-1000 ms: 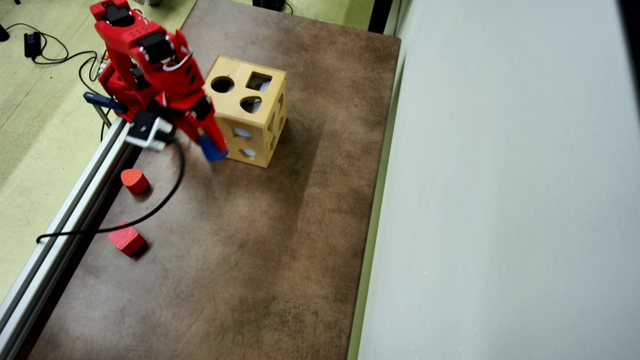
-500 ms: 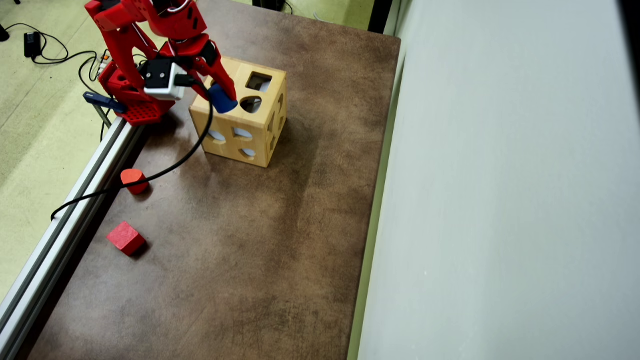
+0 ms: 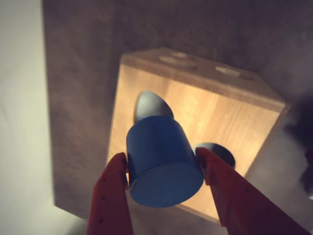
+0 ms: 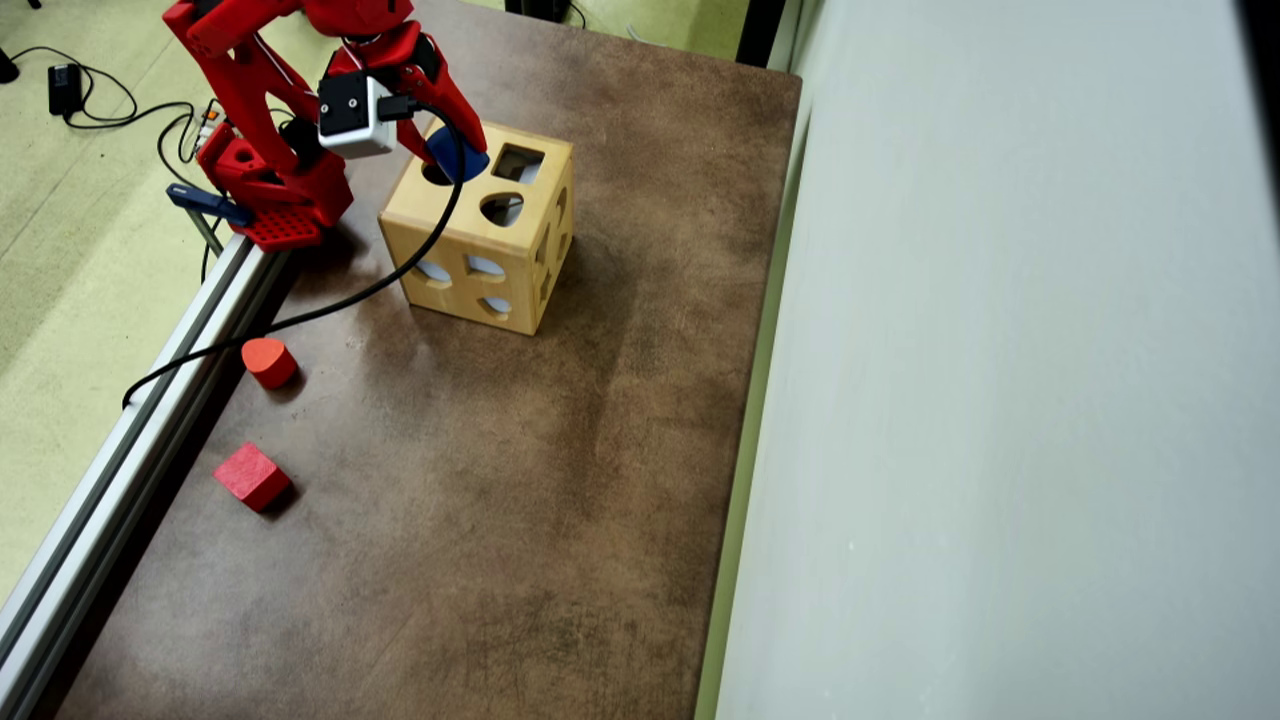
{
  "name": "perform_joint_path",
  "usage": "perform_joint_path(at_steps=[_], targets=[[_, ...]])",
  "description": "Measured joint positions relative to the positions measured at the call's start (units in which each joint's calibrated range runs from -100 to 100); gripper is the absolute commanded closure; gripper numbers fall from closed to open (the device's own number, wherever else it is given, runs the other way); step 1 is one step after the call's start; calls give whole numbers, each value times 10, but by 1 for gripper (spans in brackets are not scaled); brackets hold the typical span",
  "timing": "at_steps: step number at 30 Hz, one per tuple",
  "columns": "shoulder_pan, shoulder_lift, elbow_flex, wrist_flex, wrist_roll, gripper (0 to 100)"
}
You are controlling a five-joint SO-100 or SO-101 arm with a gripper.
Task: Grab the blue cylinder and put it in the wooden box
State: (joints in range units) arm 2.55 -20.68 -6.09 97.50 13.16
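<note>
1. Looking along the wrist view, we see the two red fingers (image 3: 111, 196) clamped on the blue cylinder (image 3: 162, 161), one on each side of its curved wall, spread only as far as the cylinder's own width.
2. We find the gripper (image 3: 164, 169) carrying the cylinder tilted, its flat round end turned toward the camera and its far end pointing down at the wooden box (image 3: 205, 103).
3. We see the cylinder held above the box's top face, covering part of one cut-out; a second dark hole shows just to its right in the wrist view. Whether it touches the wood we cannot tell.
4. In the overhead view we see the gripper (image 4: 458, 150) and the blue cylinder (image 4: 462, 160) over the round hole near the far left corner of the wooden box (image 4: 470, 250), beside the square cut-out.
5. We note the box standing on the brown tabletop (image 4: 520, 480), with more shaped holes in its side faces.
6. Well apart from the box, near the table's left edge in the overhead view, we see a red rounded block (image 4: 268, 361) and a red cube (image 4: 251, 476), with the black cable (image 4: 300, 315) trailing from the arm.
</note>
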Motion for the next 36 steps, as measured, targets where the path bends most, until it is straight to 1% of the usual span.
perform_joint_path(at_steps=[4,8,14,26,31,36], targets=[[-17,0,44,0,0,94],[-23,-8,50,0,0,94],[-73,-47,50,3,-7,94],[-80,-70,126,3,-14,94],[-109,-80,158,3,-14,94],[-116,-92,181,3,-14,94]])
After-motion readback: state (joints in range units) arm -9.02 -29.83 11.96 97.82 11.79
